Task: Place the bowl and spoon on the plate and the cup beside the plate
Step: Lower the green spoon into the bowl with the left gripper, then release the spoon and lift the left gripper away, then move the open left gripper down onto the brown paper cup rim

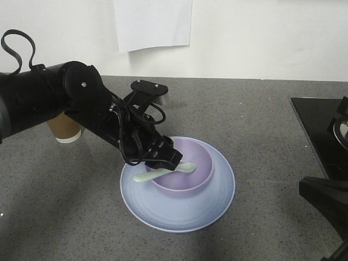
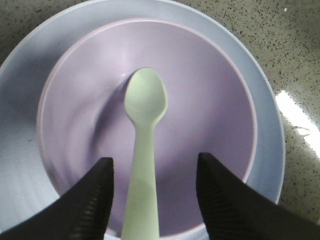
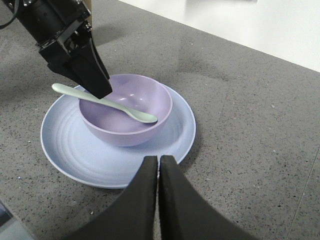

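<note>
The lavender bowl (image 1: 191, 163) stands in the middle of the pale blue plate (image 1: 179, 209) on the grey counter. The mint-green spoon (image 1: 163, 172) lies with its head inside the bowl (image 2: 210, 100) and its handle over the near-left rim. My left gripper (image 2: 154, 162) hovers open over that rim, a finger on each side of the spoon's (image 2: 145, 150) handle without touching it. The brown paper cup (image 1: 65, 130) stands left of the plate, partly hidden behind the left arm. My right gripper (image 3: 158, 159) is shut and empty, held above the counter well to the right of the plate.
A black flat panel (image 1: 315, 125) lies on the counter at the right. The white wall with a sheet of paper (image 1: 153, 24) bounds the back. Part of my right arm (image 1: 326, 201) fills the lower right corner.
</note>
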